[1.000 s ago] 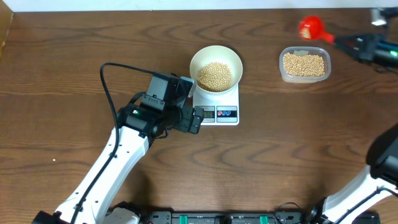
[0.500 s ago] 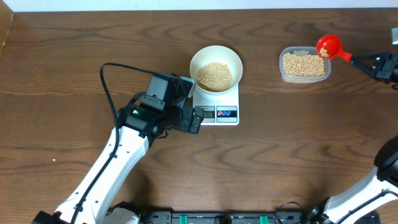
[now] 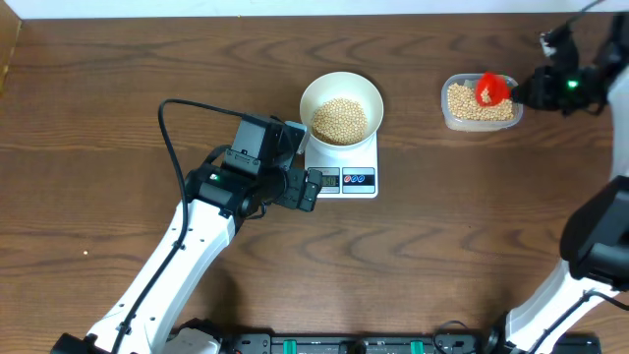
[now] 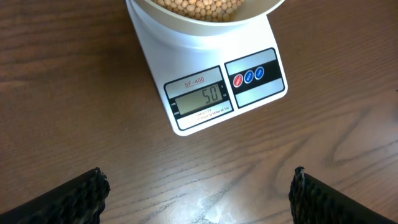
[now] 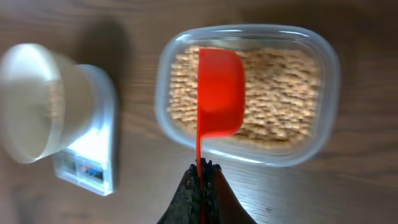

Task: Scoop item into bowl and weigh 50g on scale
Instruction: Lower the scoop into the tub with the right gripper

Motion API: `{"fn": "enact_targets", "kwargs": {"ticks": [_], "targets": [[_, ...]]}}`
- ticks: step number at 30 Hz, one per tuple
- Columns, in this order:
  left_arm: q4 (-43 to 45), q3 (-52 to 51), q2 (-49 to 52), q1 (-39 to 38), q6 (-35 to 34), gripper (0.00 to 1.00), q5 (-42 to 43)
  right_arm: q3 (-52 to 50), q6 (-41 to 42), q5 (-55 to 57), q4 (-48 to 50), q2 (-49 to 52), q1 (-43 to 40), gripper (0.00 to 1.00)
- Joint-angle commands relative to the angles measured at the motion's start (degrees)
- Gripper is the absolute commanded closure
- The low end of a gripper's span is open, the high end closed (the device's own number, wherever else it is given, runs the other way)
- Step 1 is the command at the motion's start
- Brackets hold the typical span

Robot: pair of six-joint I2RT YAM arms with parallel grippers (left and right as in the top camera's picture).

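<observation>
The white bowl [image 3: 340,88] holds a heap of tan beans [image 3: 339,118] and stands on the white scale [image 3: 356,179]. In the left wrist view the scale [image 4: 211,93] reads 50, with the bowl [image 4: 186,22] on its far end. My left gripper [image 3: 303,164] hovers just left of the scale, open and empty [image 4: 198,190]. My right gripper [image 5: 201,171] is shut on the thin handle of a red scoop [image 5: 219,93]. The scoop [image 3: 488,88] hangs over the beans in the clear tub [image 3: 447,103]. A few beans show in it.
The clear plastic tub [image 5: 329,81] of beans sits at the back right, well apart from the scale [image 5: 93,168] and bowl [image 5: 31,106]. A black cable [image 3: 167,128] loops off the left arm. Bare wooden tabletop lies all around.
My right gripper swung the red scoop from behind the tub onto the tub and turned it; the few beans seen in it earlier still show. The left arm, bowl and scale have not moved.
</observation>
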Motion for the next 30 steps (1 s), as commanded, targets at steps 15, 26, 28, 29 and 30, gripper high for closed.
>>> {"fn": "enact_targets", "kwargs": {"ticks": [15,26,28,29,30], "targets": [[-0.15,-0.07,0.48,-0.13,0.59,0.05,-0.59,1.16,7.50,54.12,2.75,-5.70,23.39,0.99],[-0.15,-0.07,0.48,-0.13,0.59,0.05,-0.59,1.14,9.92,61.48,0.39,-5.68,26.25,0.99],[-0.15,-0.07,0.48,-0.13,0.59,0.05,-0.59,1.14,13.38,59.06,0.79,-5.68,25.11,0.99],[-0.15,-0.07,0.48,-0.13,0.59,0.05,-0.61,1.14,15.58,56.26,0.92,-5.68,24.35,0.99],[-0.15,-0.07,0.48,-0.13,0.59,0.05,-0.59,1.14,17.73,52.39,0.96,-5.68,23.45,0.99]]}}
